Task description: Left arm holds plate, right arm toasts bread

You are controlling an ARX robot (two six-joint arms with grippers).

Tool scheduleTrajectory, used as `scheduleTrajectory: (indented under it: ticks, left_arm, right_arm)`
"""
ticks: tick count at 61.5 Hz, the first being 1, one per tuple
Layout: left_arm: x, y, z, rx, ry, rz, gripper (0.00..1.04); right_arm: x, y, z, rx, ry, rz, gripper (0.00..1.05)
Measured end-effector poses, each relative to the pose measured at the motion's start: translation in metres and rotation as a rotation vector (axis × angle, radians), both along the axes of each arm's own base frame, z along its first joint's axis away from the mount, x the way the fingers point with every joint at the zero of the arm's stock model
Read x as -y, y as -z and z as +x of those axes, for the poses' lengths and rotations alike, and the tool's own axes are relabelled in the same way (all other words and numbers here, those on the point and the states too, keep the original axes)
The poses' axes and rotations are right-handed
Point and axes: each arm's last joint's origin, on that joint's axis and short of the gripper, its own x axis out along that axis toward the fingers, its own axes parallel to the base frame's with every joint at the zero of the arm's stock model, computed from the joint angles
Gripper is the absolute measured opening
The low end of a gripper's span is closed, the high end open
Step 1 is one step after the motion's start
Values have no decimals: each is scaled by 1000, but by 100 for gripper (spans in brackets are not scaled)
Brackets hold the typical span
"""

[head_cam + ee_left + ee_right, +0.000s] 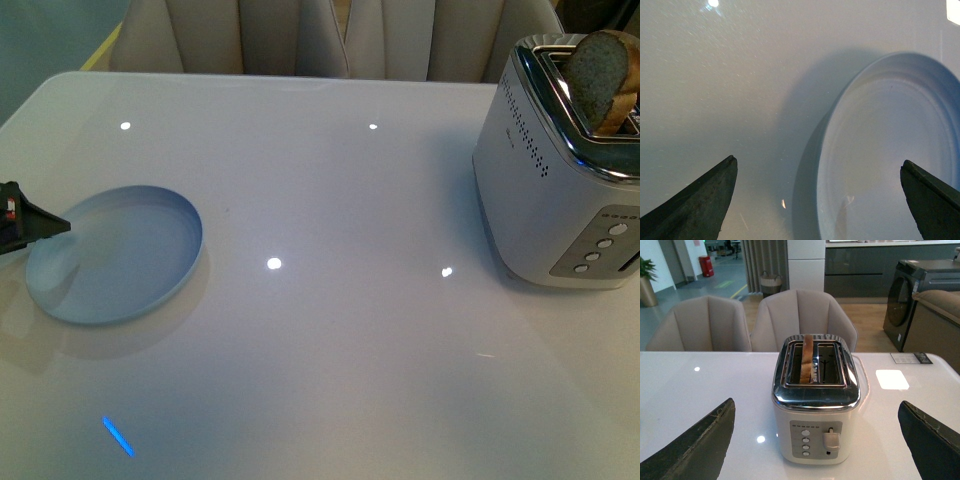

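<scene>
The pale-blue plate [120, 255] lies flat on the white table at the left. My left gripper [45, 222] shows at the left edge, open, its tip over the plate's left rim. In the left wrist view the plate [890, 145] lies between the open fingers [700, 200], its rim midway between them, and nothing is held. The bread [600, 80] stands upright in a slot of the white toaster [560, 170] at the far right. My right gripper [816, 402] is open and empty, facing the toaster's [815, 415] button end from a distance. The bread [806, 360] stands in the left slot.
The toaster's lever [831, 439] and several round buttons [805, 442] face the right gripper. Beige chairs [800, 315] stand beyond the table's far edge. Bare white table [330, 300] lies between plate and toaster.
</scene>
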Motion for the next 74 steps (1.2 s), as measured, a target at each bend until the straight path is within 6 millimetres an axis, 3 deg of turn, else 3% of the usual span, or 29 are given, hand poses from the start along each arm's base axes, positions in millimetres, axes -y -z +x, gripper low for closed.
scheduleTrajectory:
  ticks: [8,9,19,29,40,52,63,74]
  left_arm:
    - [-11,-28,-1,65,-56,68,98]
    - [-14,-39,-1,98,-88,104,98]
    - [-12,-79,-6,216,-151,158,98]
    - [19,-129,-13,369,-156,132,98]
    - [74,-179,-28,530,-127,81,98]
    - [116,-203,-56,630,-218,157,98]
    - [138,-204,-93,667,-314,239,98]
    - [160,-205,-129,690,-283,261,98]
  right_arm:
    - [0,0,0,0,0,0,96]
    - [0,0,0,0,0,0,96]
    - [0,0,0,0,0,0,96]
    - [0,0,0,0,0,0,96]
    - [0,0,0,0,0,0,96]
    - [0,0,0,0,0,0,96]
    - [0,0,0,0,0,0,96]
    - [0,0,0,0,0,0,96]
